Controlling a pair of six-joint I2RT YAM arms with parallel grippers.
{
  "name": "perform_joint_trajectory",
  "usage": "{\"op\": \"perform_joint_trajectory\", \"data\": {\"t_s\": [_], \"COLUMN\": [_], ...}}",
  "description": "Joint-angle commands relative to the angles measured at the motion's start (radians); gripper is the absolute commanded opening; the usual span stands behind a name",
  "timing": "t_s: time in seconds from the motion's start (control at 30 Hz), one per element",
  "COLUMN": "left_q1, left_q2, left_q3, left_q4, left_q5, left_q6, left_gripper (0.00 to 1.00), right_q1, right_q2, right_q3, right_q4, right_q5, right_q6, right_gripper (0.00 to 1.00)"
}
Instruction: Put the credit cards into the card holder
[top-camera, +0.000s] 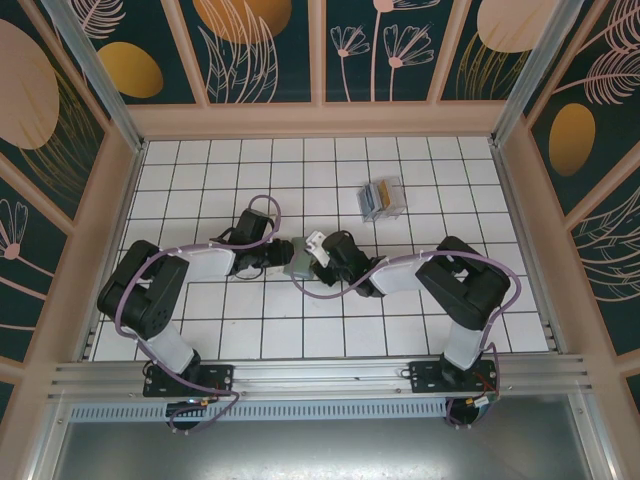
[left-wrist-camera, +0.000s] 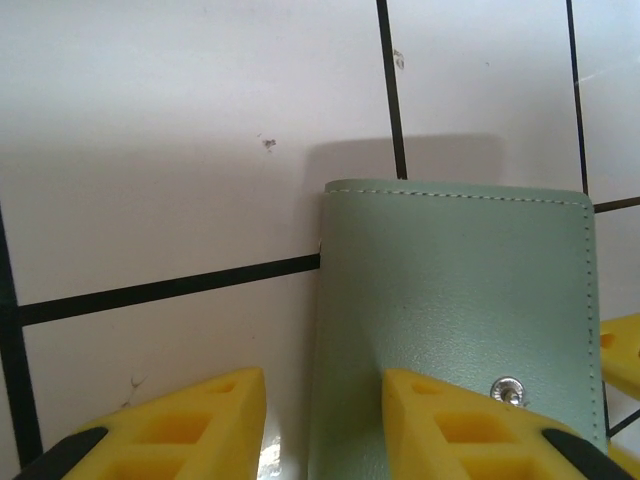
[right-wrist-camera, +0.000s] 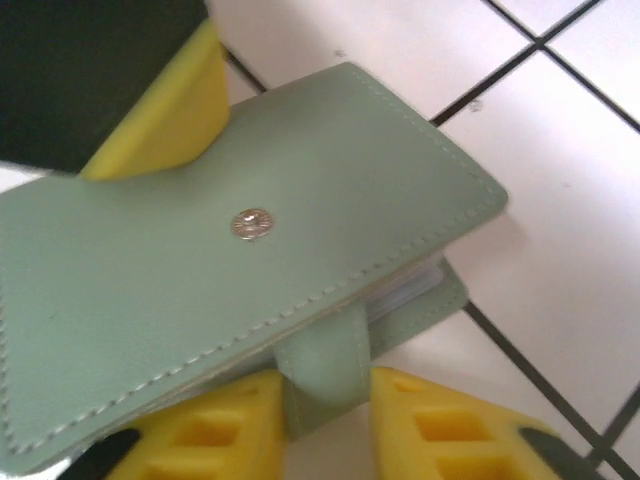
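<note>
Top external view: the sage-green card holder (top-camera: 298, 258) lies folded near the middle of the white-tiled table (top-camera: 250, 330), between the two tool heads, the left tool (top-camera: 272, 256) on one side of it and the right tool (top-camera: 318, 250) on the other. The credit cards (top-camera: 383, 199) sit in a small bunch further back and to the right, well apart from the card holder and from both arms. In the left wrist view the left tool's yellow fingers (left-wrist-camera: 190, 425) stand apart. One lies over the green cover just beside the metal snap (left-wrist-camera: 510, 390), the other over bare tile beside the card holder's edge, so nothing is clamped between them. In the right wrist view the right tool's two fingers stand part open on either side of the closing strap (right-wrist-camera: 320, 365), not yet pinching that tab at the near edge of the card holder. Pale inner pockets show in the slit beside the strap, and a yellow finger of the other tool rests on the cover's far corner.
</note>
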Motion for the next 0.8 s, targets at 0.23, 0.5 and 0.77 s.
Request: {"op": "perform_joint_trajectory", "data": {"t_s": [0.23,0.5,0.77], "left_q1": [-0.005,-0.007,-0.02], "left_q2": [0.023,0.064,0.052], "left_q3": [0.017,0.009,0.037], "left_q4": [0.011,0.05,0.035], "left_q5": [0.006,0.019,0.003], "left_q6": [-0.015,-0.051,-0.037], "left_gripper": [0.37,0.37,0.37], "right_q1": [-0.029,-0.078,-0.14], "right_q2": [-0.081,-0.081,-0.136], "right_q3": [-0.154,-0.287,-0.325], "right_q4": [0.287,0.552,0.588], "right_q5": [0.094,0.009,-0.179], "right_q6": [0.144,0.369,0.443], "right_gripper": [0.19,0.25,0.37]}}
